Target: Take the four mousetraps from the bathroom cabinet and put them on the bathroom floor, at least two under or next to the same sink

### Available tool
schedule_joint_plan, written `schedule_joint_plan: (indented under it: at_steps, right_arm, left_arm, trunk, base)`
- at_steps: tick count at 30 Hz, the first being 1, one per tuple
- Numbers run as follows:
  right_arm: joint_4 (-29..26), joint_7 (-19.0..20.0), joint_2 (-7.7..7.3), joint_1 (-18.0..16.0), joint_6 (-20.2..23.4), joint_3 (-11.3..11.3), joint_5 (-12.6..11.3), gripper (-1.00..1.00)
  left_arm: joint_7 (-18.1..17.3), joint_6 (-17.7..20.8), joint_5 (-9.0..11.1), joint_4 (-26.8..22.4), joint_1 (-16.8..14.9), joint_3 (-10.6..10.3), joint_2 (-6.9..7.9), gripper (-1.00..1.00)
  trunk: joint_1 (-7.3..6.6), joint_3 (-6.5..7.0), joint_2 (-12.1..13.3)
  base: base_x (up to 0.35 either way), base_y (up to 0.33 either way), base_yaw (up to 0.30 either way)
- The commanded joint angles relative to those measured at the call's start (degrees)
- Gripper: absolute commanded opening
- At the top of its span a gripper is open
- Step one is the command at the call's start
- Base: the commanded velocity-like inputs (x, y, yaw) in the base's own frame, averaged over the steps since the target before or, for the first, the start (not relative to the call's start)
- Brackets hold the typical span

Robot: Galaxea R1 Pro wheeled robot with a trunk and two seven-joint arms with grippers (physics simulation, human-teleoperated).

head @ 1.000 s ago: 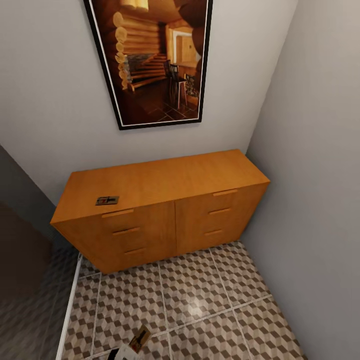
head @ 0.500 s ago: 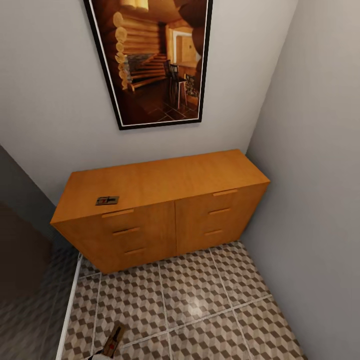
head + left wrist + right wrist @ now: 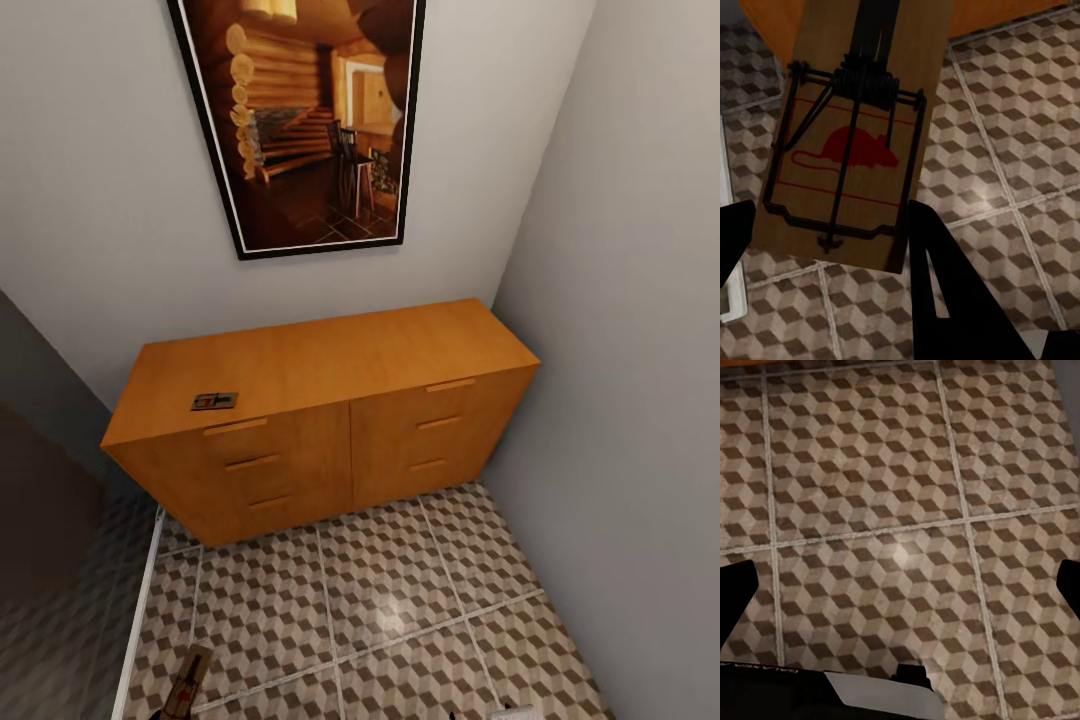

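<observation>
The orange-brown cabinet [image 3: 330,420] stands against the back wall with its drawers closed. One mousetrap [image 3: 214,401] lies on its top near the left front edge. A second mousetrap [image 3: 855,142], a tan board with dark wire and a red mouse mark, is held above the bathroom floor [image 3: 380,590] with my left gripper [image 3: 832,247] shut on it. In the head view this held mousetrap [image 3: 188,682] shows at the lower left edge. My right gripper [image 3: 900,585] hangs open over bare tiles [image 3: 900,510]. The bathroom sink is out of view.
A large framed picture [image 3: 300,120] hangs above the cabinet. A grey wall [image 3: 640,400] closes the right side, close to the cabinet's end. A white strip [image 3: 135,620] runs along the floor's left border, with a darker area beyond it.
The held mousetrap has moved left and lower along the head view's bottom edge. A white tip of the right arm has appeared at the bottom right.
</observation>
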Motion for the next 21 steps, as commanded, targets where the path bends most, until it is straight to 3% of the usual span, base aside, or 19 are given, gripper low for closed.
schedule_joint_plan:
  at_steps: [1,21]
  right_arm:
    - [0.0,-0.3,-0.09,0.0,-0.8,0.5,-0.1,1.00]
    - [0.6,-0.3,-0.06,0.0,-2.3,0.6,0.8,1.00]
  left_arm:
    - [0.3,-0.4,0.4,0.2,0.0,-0.3,-0.06,-1.00]
    - [1.1,-0.7,0.5,0.2,0.6,-0.3,-0.42,-1.00]
  trunk:
    - [0.03,-0.09,-0.1]
    - [0.03,-0.09,-0.1]
  base:
    - [0.000,0.000,0.000]
    - [0.000,0.000,0.000]
